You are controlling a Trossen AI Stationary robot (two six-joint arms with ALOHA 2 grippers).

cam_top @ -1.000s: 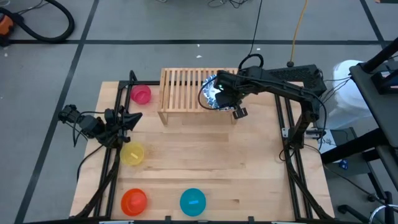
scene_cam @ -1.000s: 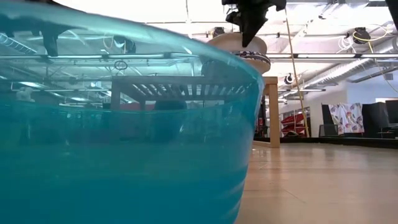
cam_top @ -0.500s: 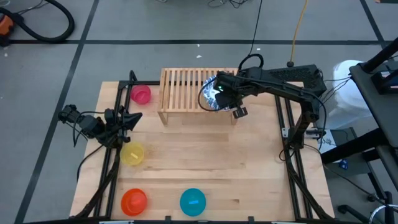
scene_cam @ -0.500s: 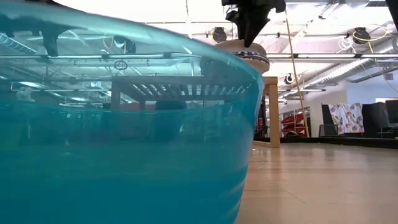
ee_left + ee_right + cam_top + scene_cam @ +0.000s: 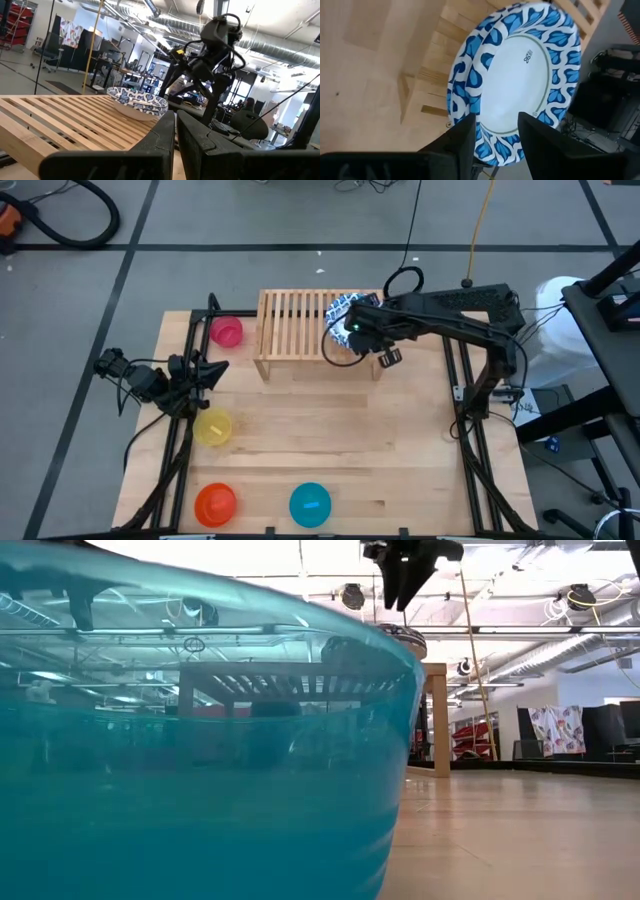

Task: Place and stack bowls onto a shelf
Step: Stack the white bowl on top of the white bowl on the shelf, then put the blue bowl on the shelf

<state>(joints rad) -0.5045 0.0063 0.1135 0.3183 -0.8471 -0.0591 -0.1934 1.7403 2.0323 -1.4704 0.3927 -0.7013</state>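
Blue-rimmed bowls (image 5: 340, 308) sat stacked at the right end of the wooden shelf (image 5: 295, 325), and the right gripper (image 5: 492, 137) hovered just above them, fingers parted, holding nothing. A small printed mark showed in the top bowl's white centre, too tiny to read. The left gripper (image 5: 176, 131) waited at the table's left edge, fingers pressed together. Pink bowl (image 5: 227, 331) lay beside the shelf, yellow bowl (image 5: 213, 426), orange bowl (image 5: 215, 503) nearer; teal bowl (image 5: 190, 740) filled the low view, the shelf showing through it.
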